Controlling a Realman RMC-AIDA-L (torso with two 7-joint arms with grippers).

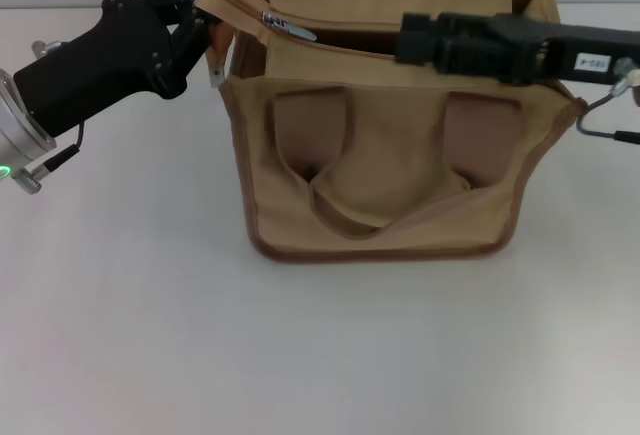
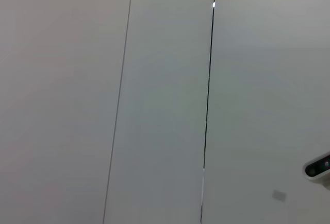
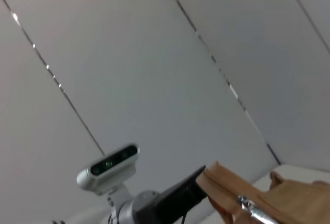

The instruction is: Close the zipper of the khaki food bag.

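Head view shows the khaki food bag (image 1: 385,155) upright on the worktop (image 1: 130,335), its zipper (image 1: 288,27) slider at the left end. The left end effector (image 1: 212,17) pinches that corner; the right end effector (image 1: 412,37) reaches over the opening, its grip unclear. A loose hold could let the bag slide or bunch up.

The khaki food bag (image 1: 385,170) is sitting centre-table (image 1: 130,335), left gripper (image 1: 207,17) at its ten o'clock corner, right gripper (image 1: 415,40) reaching in from two o'clock.

Head downward; wrist cameras wallward.
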